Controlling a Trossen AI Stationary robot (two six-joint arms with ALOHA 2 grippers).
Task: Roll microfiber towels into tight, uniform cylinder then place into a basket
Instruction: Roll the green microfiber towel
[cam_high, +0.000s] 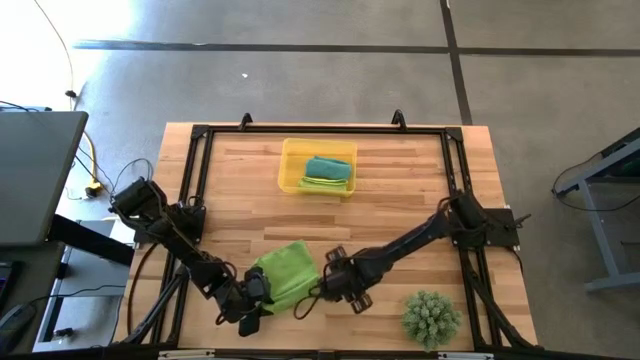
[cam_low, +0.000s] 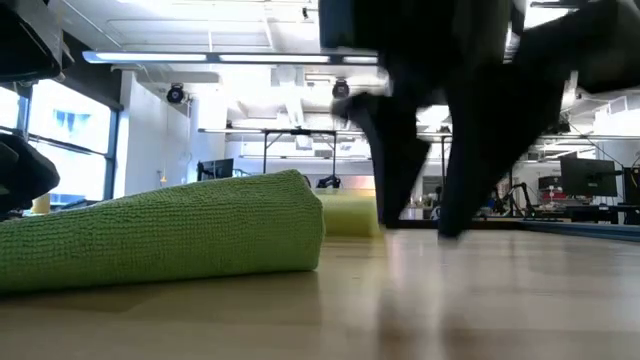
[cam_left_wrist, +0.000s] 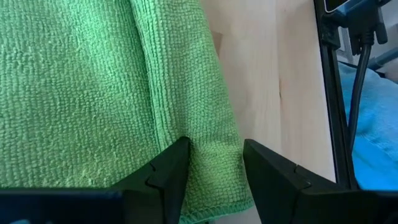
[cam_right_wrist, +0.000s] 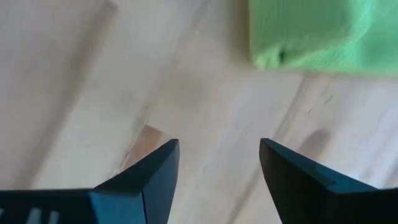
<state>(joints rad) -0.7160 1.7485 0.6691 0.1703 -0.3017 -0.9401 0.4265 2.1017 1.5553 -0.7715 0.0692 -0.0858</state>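
Beside the spiky green ball plant (cam_high: 432, 316), left gripper (cam_left_wrist: 214, 168) pinches the folded lime-green microfiber towel (cam_high: 285, 274) to anchor its rolled edge; right gripper (cam_right_wrist: 217, 165) moves open, empty

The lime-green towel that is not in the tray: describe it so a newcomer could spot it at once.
Start at the wooden table and go to its near edge, between the two dark arms. There lies the green towel, partly folded, with the left tool closed on its edge. Unlike the towels in the yellow tray at the far side, it lies directly on the wood, left of the spiky green plant.
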